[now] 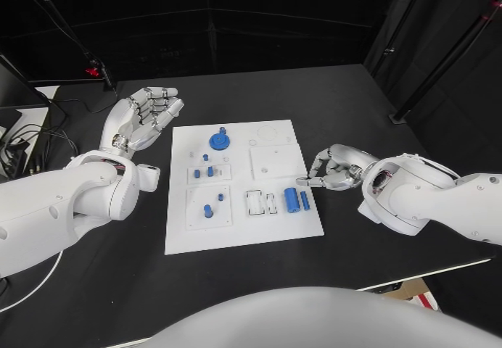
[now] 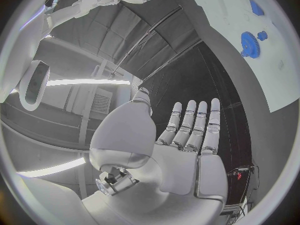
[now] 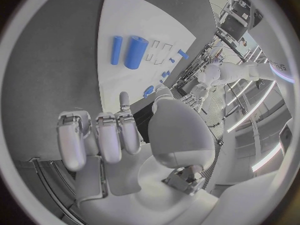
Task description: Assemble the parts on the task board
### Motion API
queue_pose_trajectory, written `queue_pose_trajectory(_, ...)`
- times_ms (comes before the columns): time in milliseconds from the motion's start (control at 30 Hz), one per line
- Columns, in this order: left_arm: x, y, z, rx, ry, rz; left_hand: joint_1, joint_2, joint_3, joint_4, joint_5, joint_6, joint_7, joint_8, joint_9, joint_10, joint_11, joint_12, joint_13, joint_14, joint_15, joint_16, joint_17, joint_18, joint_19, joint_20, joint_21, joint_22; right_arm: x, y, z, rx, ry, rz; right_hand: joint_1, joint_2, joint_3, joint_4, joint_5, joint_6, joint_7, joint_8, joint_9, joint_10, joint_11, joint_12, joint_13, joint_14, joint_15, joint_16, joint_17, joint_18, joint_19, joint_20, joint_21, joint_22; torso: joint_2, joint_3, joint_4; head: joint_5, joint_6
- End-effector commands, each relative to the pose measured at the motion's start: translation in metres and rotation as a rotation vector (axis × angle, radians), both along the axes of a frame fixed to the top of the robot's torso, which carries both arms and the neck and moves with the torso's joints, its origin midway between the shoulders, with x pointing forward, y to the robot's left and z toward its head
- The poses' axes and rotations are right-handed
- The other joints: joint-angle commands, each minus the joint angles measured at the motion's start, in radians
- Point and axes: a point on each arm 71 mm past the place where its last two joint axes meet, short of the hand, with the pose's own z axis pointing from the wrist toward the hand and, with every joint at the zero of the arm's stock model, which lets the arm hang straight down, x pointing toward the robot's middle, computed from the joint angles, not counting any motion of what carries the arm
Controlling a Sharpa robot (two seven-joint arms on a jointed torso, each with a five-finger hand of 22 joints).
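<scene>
Left robot hand [image 1: 146, 114] hovers over the black counter [image 1: 104, 283] just off the far-left corner of the task board [image 1: 243, 228], fingers straight, holding nothing. Right robot hand [image 1: 333, 171] sits at the board's right edge, fingers curled in, nothing visibly gripped. A blue gear [image 1: 220, 139] lies at the far end, two blue cylinders [image 1: 297, 199] near right. No writing I can read.

the left hand [image 1: 144, 114] is flat, its fingers straight and apart, holding nothing; the right hand [image 1: 333, 170] has most fingers curled in, empty
</scene>
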Motion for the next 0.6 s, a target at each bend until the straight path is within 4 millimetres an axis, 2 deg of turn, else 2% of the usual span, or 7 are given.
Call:
queue_pose_trajectory(33,-0.004,0.0,0.008,-0.029,-0.102,-0.039,0.002,0.009,-0.006,0.0,0.002,-0.01,0.139,0.005,-0.001,-0.006,0.001,0.003,-0.001,-0.006,-0.001,0.006,-0.002,-0.01,0.003,0.0,0.006,-0.002,-0.002,0.002,-0.005,-0.126,0.03,-0.005,-0.006,-0.006,0.013,0.001,0.007,0.016,-0.003,-0.011,-0.004,0.106,-0.008,0.003,0.263,0.104,-0.006,0.002,0.263,-0.007,0.104,-0.01,0.003,0.263,-0.001,-0.0024,-0.0016,-0.004,0.0)
queue_pose_trajectory(67,-0.004,0.001,0.008,-0.028,-0.103,-0.037,0.002,0.009,-0.006,0.0,0.002,-0.01,0.139,0.005,-0.001,-0.006,0.001,0.003,-0.001,-0.006,-0.001,0.006,-0.002,-0.01,0.003,0.0,0.006,-0.002,-0.002,0.004,-0.006,-0.131,0.035,-0.002,-0.007,-0.006,0.015,0.001,0.008,0.019,-0.004,-0.012,-0.005,0.106,-0.008,0.003,0.263,0.104,-0.007,0.002,0.263,-0.007,0.104,-0.01,0.003,0.263,-0.001,-0.0031,-0.0022,-0.005,0.0)
queue_pose_trajectory(133,-0.004,0.003,0.008,-0.027,-0.103,-0.033,0.002,0.009,-0.006,0.0,0.002,-0.01,0.139,0.005,-0.001,-0.006,0.001,0.003,-0.001,-0.006,-0.001,0.006,-0.002,-0.01,0.003,0.0,0.006,-0.002,-0.002,0.007,-0.008,-0.138,0.043,0.005,-0.008,-0.005,0.016,0.001,0.008,0.022,-0.005,-0.014,-0.006,0.106,-0.009,0.003,0.263,0.104,-0.007,0.002,0.263,-0.007,0.104,-0.01,0.003,0.263,-0.001,-0.0022,-0.0023,-0.006,0.0)
queue_pose_trajectory(233,-0.003,0.005,0.008,-0.025,-0.103,-0.03,0.003,0.01,-0.007,0.0,0.002,-0.01,0.139,0.006,-0.002,-0.006,0.001,0.004,-0.001,-0.007,-0.001,0.006,-0.002,-0.01,0.003,0.0,0.006,-0.002,-0.002,0.011,-0.011,-0.145,0.054,0.015,-0.011,-0.004,0.018,0.001,0.007,0.026,-0.006,-0.016,-0.007,0.106,-0.01,0.003,0.263,0.104,-0.008,0.002,0.263,-0.007,0.104,-0.011,0.003,0.263,-0.002,-0.0039,-0.0036,-0.004,0.0)
queue_pose_trajectory(333,-0.003,0.006,0.008,-0.025,-0.103,-0.028,0.003,0.01,-0.007,0.0,0.002,-0.01,0.139,0.006,-0.002,-0.006,0.001,0.004,-0.001,-0.007,-0.001,0.006,-0.002,-0.01,0.003,0.0,0.006,-0.002,-0.001,0.015,-0.013,-0.152,0.065,0.024,-0.013,-0.003,0.019,0.001,0.006,0.029,-0.006,-0.02,-0.009,0.106,-0.011,0.003,0.263,0.104,-0.008,0.002,0.263,-0.007,0.104,-0.011,0.003,0.263,-0.003,-0.0033,-0.0008,-0.005,0.0)
queue_pose_trajectory(533,-0.003,0.007,0.008,-0.024,-0.103,-0.026,0.003,0.011,-0.007,0.0,0.002,-0.01,0.139,0.006,-0.002,-0.006,0.001,0.004,-0.001,-0.007,-0.001,0.006,-0.003,-0.01,0.003,0.0,0.005,-0.002,0.0,0.023,-0.016,-0.162,0.085,0.044,-0.009,-0.004,0.027,-0.001,0.0,0.049,-0.012,-0.027,-0.013,0.106,-0.015,0.003,0.263,0.104,-0.012,0.002,0.263,-0.007,0.104,-0.014,0.003,0.263,-0.003,-0.0034,-0.0033,0.003,0.0)
queue_pose_trajectory(600,-0.003,0.007,0.008,-0.024,-0.103,-0.026,0.003,0.011,-0.007,0.0,0.002,-0.01,0.139,0.006,-0.002,-0.006,0.001,0.004,-0.001,-0.007,-0.001,0.006,-0.003,-0.01,0.003,0.0,0.005,-0.002,0.001,0.026,-0.017,-0.163,0.089,0.051,-0.009,-0.004,0.028,0.0,-0.002,0.053,-0.013,-0.03,-0.015,0.106,-0.017,0.003,0.263,0.104,-0.013,0.002,0.263,-0.007,0.104,-0.015,0.003,0.263,-0.002,-0.0034,-0.002,0.003,0.0)
